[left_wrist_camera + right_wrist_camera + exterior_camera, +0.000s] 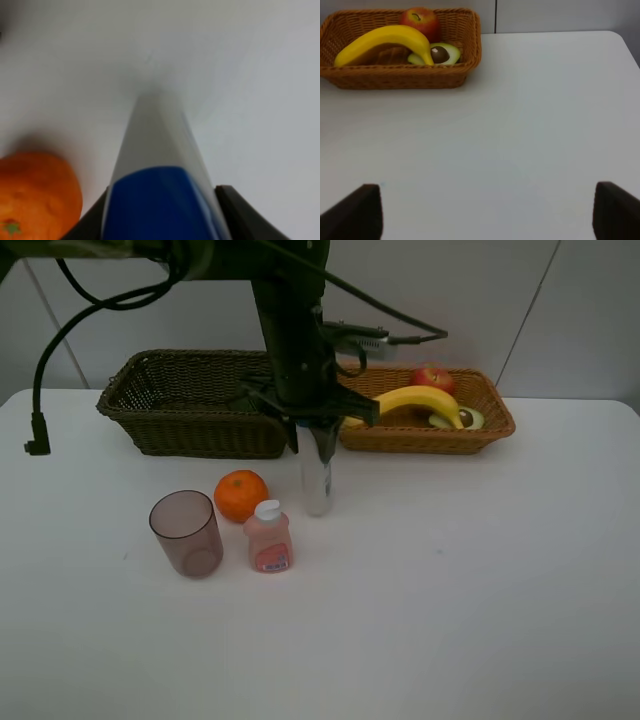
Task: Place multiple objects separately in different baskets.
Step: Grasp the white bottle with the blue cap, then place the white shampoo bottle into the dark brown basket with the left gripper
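Clamping white blue-capped tube [155, 145] at its cap, left tool [165, 212] (orange [37, 195] just beside), right tool [485, 215] spread apart.

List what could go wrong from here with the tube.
1. The left gripper grips the tube only at its blue cap end, so it may slip or swing.
2. The orange and pink bottle stand close by, and a low sideways move might knock them.
3. Carried low, the tube could catch the dark basket wall.
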Available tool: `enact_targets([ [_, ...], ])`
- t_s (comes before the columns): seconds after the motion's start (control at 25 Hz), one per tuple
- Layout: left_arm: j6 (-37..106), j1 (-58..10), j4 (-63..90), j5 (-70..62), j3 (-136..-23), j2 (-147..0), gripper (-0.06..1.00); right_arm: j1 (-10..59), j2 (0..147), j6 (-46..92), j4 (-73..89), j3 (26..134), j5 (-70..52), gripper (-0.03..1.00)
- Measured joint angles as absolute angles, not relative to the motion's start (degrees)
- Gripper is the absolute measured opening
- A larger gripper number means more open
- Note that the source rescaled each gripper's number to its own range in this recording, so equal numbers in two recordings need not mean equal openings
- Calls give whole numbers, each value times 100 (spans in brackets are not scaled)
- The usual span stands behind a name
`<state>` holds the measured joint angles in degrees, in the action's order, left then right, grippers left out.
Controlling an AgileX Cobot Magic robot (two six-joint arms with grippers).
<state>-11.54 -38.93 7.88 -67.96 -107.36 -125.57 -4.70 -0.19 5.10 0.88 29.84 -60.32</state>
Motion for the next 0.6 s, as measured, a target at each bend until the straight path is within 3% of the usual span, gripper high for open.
enact_targets([
  [0.6, -1142, -3888, 576, -7061, -12036, -12050, 50, -470, -19, 510, 82, 2984, -6032, 81],
])
